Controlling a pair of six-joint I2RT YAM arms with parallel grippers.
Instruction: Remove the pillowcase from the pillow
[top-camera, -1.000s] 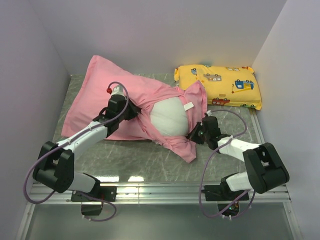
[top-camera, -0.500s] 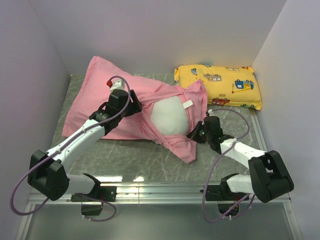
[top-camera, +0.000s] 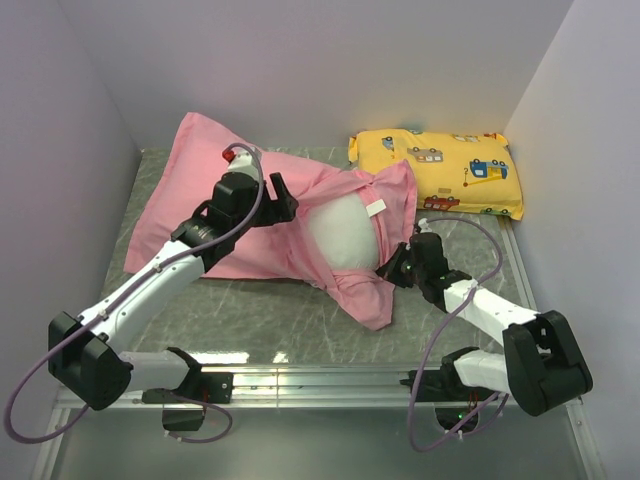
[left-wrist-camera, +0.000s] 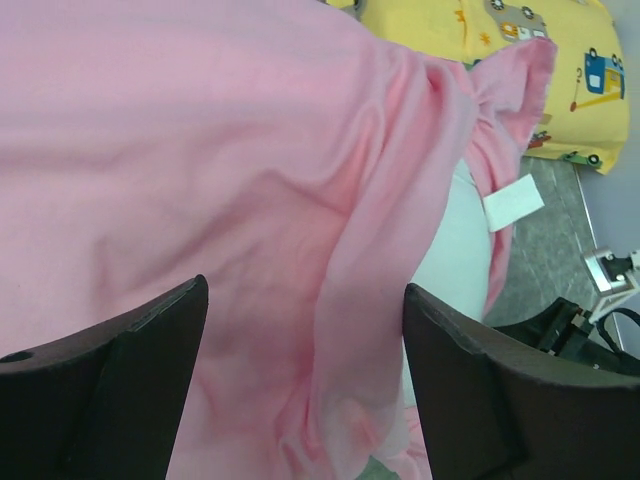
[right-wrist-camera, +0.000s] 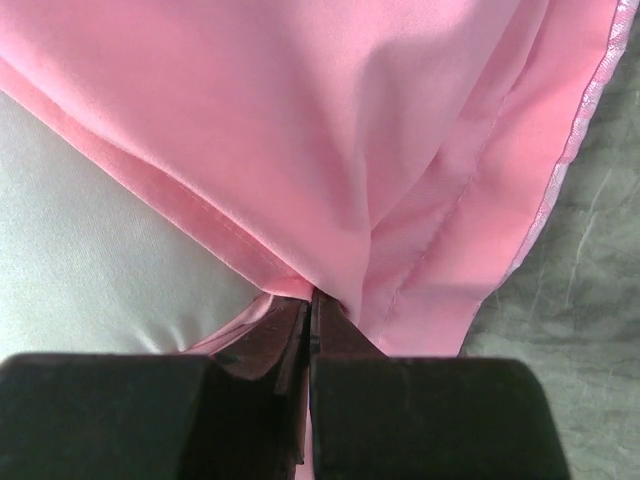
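The pink pillowcase (top-camera: 215, 165) lies across the left and middle of the table, still covering most of the white pillow (top-camera: 345, 235), whose right end bulges out bare. My left gripper (top-camera: 285, 203) hovers over the pink fabric beside that opening, open, with loose folds of pillowcase (left-wrist-camera: 250, 200) beneath the wide-apart fingers (left-wrist-camera: 110, 390) and nothing between them. The pillow (left-wrist-camera: 455, 250) and its white tag (left-wrist-camera: 513, 202) show past the fabric. My right gripper (top-camera: 392, 268) sits at the pillow's near right side, shut on the pillowcase (right-wrist-camera: 400, 150) hem at its tips (right-wrist-camera: 310, 298), next to the pillow (right-wrist-camera: 90, 240).
A yellow vehicle-print pillow (top-camera: 440, 170) lies at the back right, touching the pink fabric's edge. Grey marbled table (top-camera: 300, 320) shows in front of the pillow. Walls close in on the left, back and right.
My left gripper has opened, letting go of the pink fabric, and has risen higher over the pillowcase. The right gripper stays shut, shifted slightly.
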